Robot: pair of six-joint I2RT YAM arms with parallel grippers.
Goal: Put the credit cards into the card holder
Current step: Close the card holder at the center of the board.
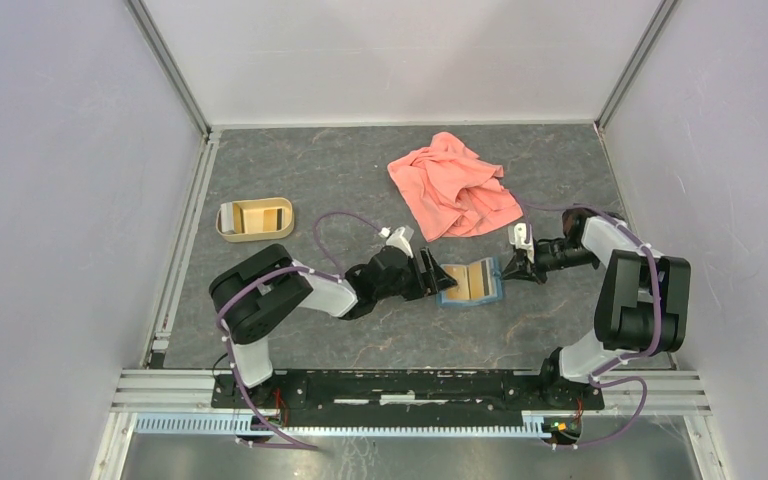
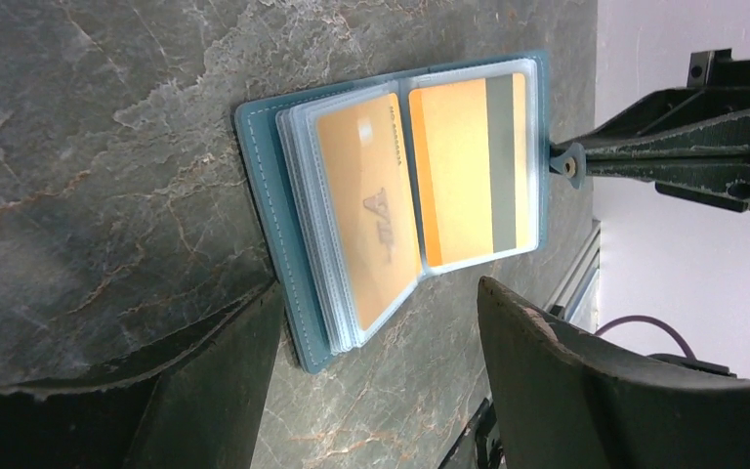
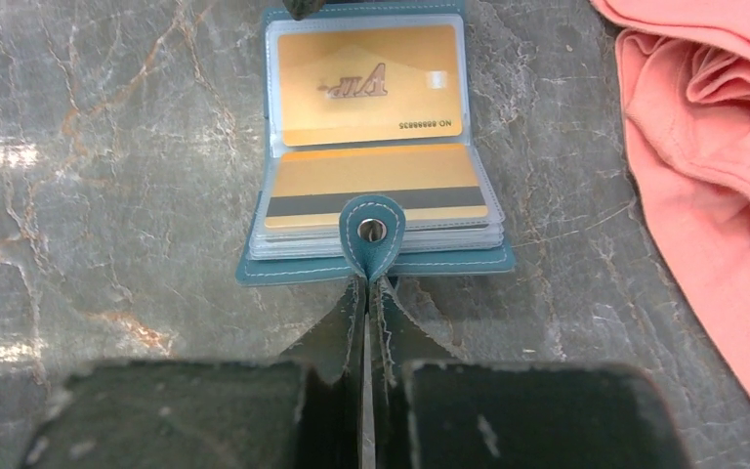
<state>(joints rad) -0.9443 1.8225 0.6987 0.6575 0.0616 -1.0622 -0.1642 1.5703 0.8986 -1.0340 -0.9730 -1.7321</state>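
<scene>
The right fingers (image 3: 337, 342) are clamped together on the snap tab (image 3: 372, 233) of the open card holder (image 3: 449, 260). Its far sleeve shows a gold credit card (image 3: 371, 83) printed "VIP", with a line beginning "NO". The left fingers (image 2: 215, 391) stand apart at its opposite end, over a grey marbled tabletop (image 3: 107, 195) between pale walls (image 1: 60, 150).

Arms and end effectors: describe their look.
The left arm and right arm have black joint housings, white links and looping purple cables. The left end effector and right end effector are black, scuffed and wedge-tipped.
</scene>
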